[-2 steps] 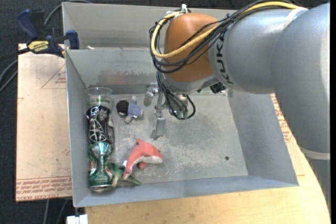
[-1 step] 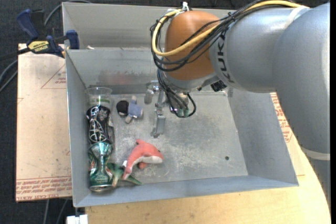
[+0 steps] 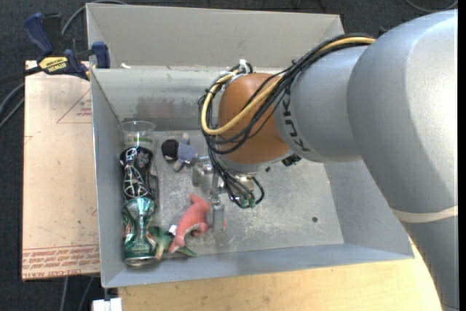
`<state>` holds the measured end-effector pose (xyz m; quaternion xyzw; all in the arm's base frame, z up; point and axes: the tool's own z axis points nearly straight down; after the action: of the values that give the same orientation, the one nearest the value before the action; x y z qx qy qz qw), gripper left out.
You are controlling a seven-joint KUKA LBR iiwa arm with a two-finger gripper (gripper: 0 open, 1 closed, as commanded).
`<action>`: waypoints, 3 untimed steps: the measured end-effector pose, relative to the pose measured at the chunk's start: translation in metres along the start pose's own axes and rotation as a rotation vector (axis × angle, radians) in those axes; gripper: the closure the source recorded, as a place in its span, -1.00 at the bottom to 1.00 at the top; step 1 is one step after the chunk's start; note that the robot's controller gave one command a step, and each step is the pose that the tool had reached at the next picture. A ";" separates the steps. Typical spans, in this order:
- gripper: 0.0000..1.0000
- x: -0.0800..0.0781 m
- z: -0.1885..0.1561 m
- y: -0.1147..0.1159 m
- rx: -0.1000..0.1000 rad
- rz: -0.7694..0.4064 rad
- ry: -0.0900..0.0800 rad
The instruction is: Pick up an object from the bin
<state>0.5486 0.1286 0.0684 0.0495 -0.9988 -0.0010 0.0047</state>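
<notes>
Now | gripper (image 3: 216, 209) low in bin (image 3: 291, 218) | pink toy (image 3: 192, 218) just beside, view's left

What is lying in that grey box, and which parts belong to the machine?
Bin: one, grey metal, middle of the view.
Clear cup: one, see-through, back of the left wall.
Black can: one, black with white pattern, along the left wall below the cup.
Green can: one, green and silver, front left corner.
Pink toy animal: one, pink, front floor, just left of the claw.
Green scrap: one, green, at the toy's lower end; possibly part of it.
Round knob: one, black, right of the cup.
Small figure: one, grey-blue, beside the knob.
Arm: one, grey, from the right.
Wrist cover: one, orange.
Claw: one, metal, low over the floor.
</notes>
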 end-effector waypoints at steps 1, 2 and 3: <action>-1.00 0.016 -0.007 -0.007 -0.001 0.048 -0.015; -1.00 0.030 -0.004 0.026 0.002 -0.069 -0.008; -1.00 0.048 -0.003 0.048 0.004 -0.115 -0.021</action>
<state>0.4960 0.1714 0.0715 0.1066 -0.9943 0.0000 -0.0062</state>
